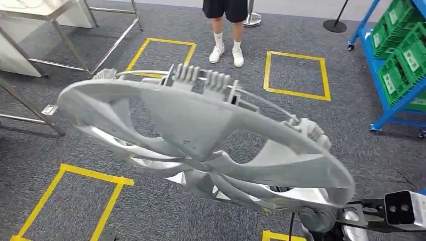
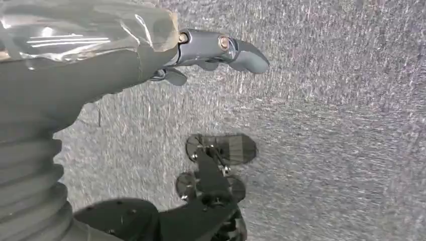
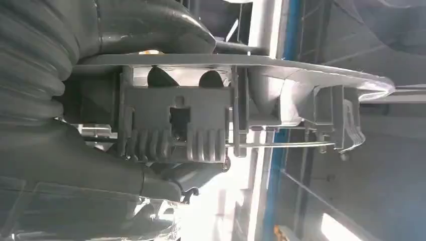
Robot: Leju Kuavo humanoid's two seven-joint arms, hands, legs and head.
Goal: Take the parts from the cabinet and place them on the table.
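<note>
A big grey ring-shaped plastic part (image 1: 201, 125) with curved spokes and a ribbed clip block hangs tilted in mid-air, close in front of me, above the grey carpet. My right arm comes up under its near right rim, and the wrist (image 1: 321, 219) shows just below the rim. In the right wrist view my right hand (image 3: 150, 30) grips the part (image 3: 176, 120) by its rim beside the clip block, thumb on one side and fingers on the other. My left hand (image 2: 216, 50) hangs over the carpet with its fingers stretched out and nothing in them.
A metal-framed table (image 1: 60, 25) stands at the far left. A blue rack with green bins (image 1: 397, 60) is at the right. A person (image 1: 226, 30) stands ahead beyond yellow floor squares (image 1: 296, 75). More yellow tape (image 1: 75, 196) marks the near carpet.
</note>
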